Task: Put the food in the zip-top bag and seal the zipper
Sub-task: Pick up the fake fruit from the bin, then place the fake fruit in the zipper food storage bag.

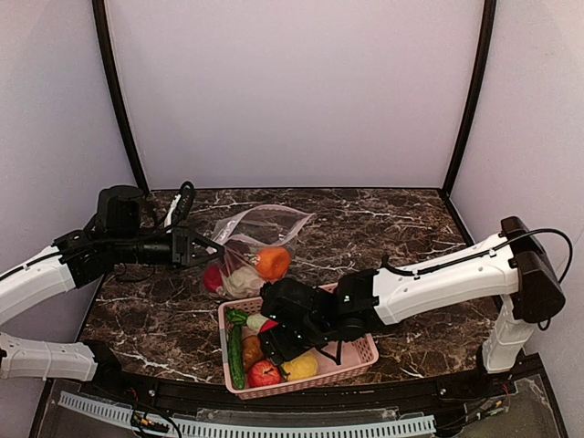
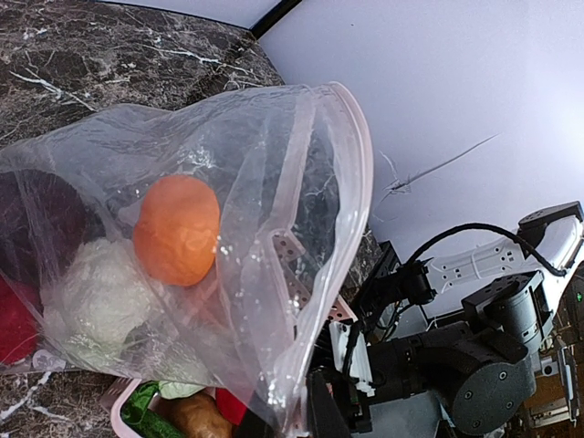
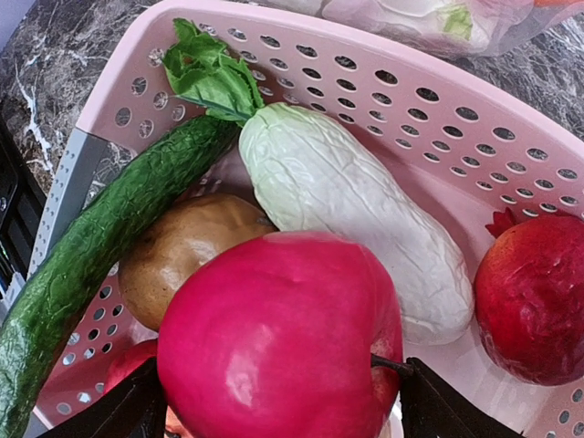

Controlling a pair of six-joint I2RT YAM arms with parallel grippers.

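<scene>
L hand (image 1: 201, 249) pinches bag (image 1: 265, 224) w/ orange (image 1: 272, 263), cauliflower (image 1: 243, 281); R hand (image 1: 269, 330) spread round apple (image 3: 274, 338) in basket (image 3: 456, 119).

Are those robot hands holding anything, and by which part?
Left gripper pinches the zip-top bag by its mouth edge. Right gripper straddles a red apple in the pink basket; whether gripped, cannot tell.
</scene>
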